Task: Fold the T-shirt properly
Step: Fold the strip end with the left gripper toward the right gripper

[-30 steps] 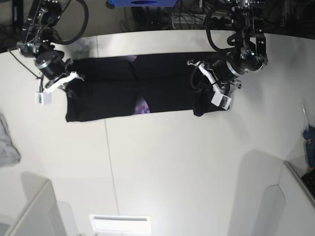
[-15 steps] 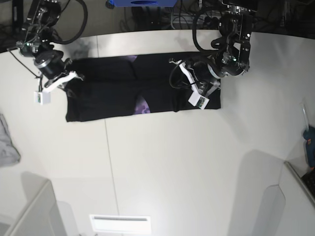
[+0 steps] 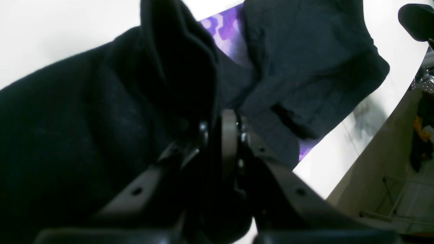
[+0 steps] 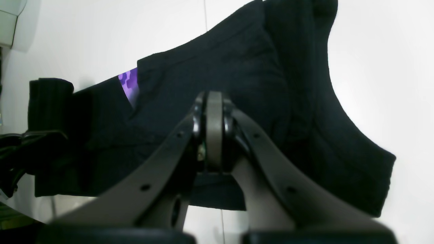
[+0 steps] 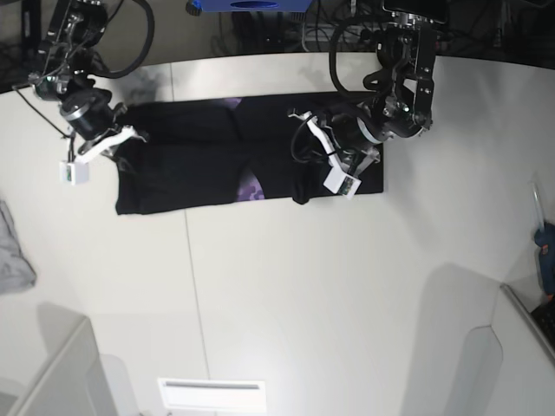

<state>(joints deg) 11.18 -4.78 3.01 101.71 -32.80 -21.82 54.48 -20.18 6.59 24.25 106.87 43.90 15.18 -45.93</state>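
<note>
So the T-shirt (image 5: 199, 160) is spread out as a long black band across the far half of the smooth white table (image 5: 286, 286), soft knit fabric with a slightly fuzzy weave. A bit of purple print (image 5: 251, 185) peeks out near the middle where the layers overlap. The left hand (image 5: 323, 165) has its dark fingers pinched together on a thick bunched fold of the shirt's end, lifted and doubled over toward the center, making a lumpy ridge. The right hand (image 5: 117, 141) sits at the opposite end, its curved fingers pressed flat together; I can't tell whether any cloth is caught between them. A crumpled grey cloth (image 5: 13, 251) lies at the table's edge.
</note>
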